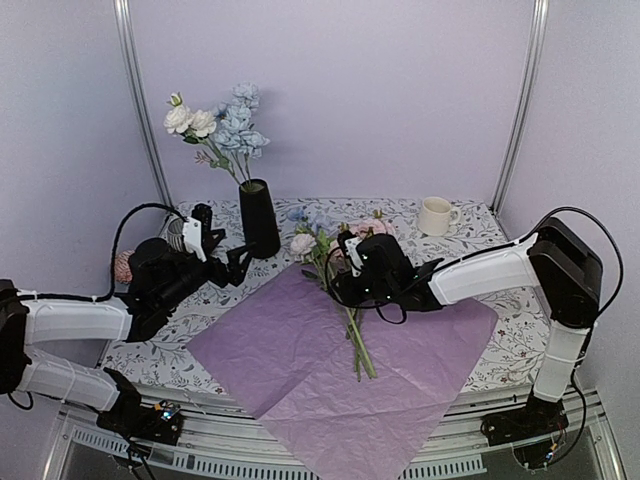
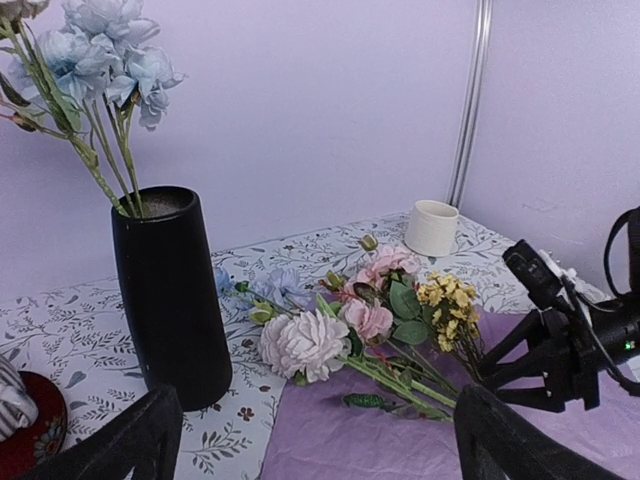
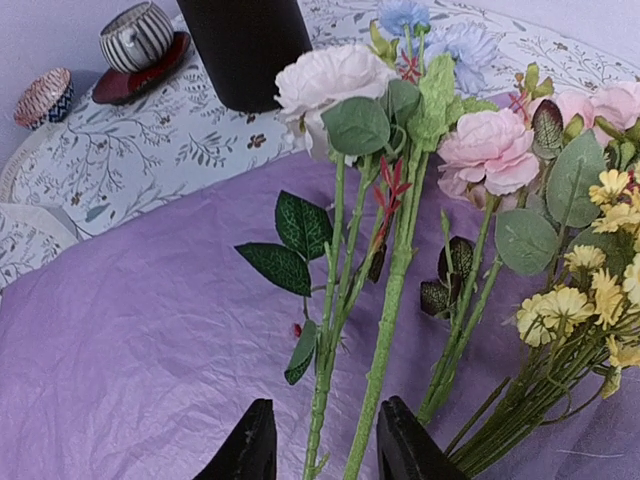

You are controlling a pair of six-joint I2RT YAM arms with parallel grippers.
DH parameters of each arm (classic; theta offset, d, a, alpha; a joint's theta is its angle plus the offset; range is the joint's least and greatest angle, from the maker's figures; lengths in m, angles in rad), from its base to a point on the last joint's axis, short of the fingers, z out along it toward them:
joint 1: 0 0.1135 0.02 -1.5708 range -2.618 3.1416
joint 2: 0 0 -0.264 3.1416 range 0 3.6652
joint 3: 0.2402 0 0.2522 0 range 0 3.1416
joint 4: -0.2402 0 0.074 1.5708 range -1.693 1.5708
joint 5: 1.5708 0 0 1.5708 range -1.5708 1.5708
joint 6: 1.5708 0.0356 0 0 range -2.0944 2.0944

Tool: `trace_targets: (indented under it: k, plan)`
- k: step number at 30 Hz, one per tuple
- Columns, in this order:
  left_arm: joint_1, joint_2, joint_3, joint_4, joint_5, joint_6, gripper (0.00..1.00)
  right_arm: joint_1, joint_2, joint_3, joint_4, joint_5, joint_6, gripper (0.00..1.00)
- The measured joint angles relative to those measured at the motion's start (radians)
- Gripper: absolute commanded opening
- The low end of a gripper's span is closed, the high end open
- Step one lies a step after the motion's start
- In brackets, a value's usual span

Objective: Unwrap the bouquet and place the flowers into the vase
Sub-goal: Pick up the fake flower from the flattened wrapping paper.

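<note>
Left fingers (image 2: 140,430) spread wide, holding nothing, just beside the vase (image 1: 259,215); right fingers (image 3: 255,445) half-closed astride two green flower stems (image 3: 385,330), clamped or not I cannot tell; lilac paper sheet (image 1: 300,370) lies flat; black vase holds blue and white blooms (image 1: 225,125); loose flowers (image 1: 357,345) lie on the sheet.

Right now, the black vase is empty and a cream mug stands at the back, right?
Not quite. The vase is not empty: it holds blue and white flowers, as the top view shows. The cream mug does stand at the back.
</note>
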Motion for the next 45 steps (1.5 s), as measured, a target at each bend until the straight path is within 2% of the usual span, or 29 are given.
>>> trace_targets:
  k: [5, 14, 33, 35, 39, 45]
  plan:
    - [-0.002, 0.012, 0.000, 0.000, 0.006, 0.004, 0.96, 0.000, 0.061, 0.070, -0.080, -0.006, 0.023, 0.24]
    - [-0.006, 0.032, 0.006, -0.002, 0.015, 0.008, 0.95, 0.000, 0.134, 0.145, -0.189, -0.006, 0.056, 0.24]
    - [-0.018, 0.045, 0.025, -0.021, 0.016, 0.013, 0.95, -0.018, 0.193, 0.214, -0.286, -0.003, 0.087, 0.22]
    - [-0.018, 0.047, 0.027, -0.023, 0.016, 0.013, 0.95, -0.018, 0.203, 0.225, -0.296, -0.003, 0.087, 0.20]
    - [-0.020, 0.050, 0.028, -0.024, 0.016, 0.013, 0.95, -0.018, 0.213, 0.232, -0.304, -0.003, 0.087, 0.10]
    - [-0.025, 0.050, 0.029, -0.024, 0.014, 0.017, 0.95, -0.018, 0.210, 0.221, -0.293, -0.002, 0.097, 0.04]
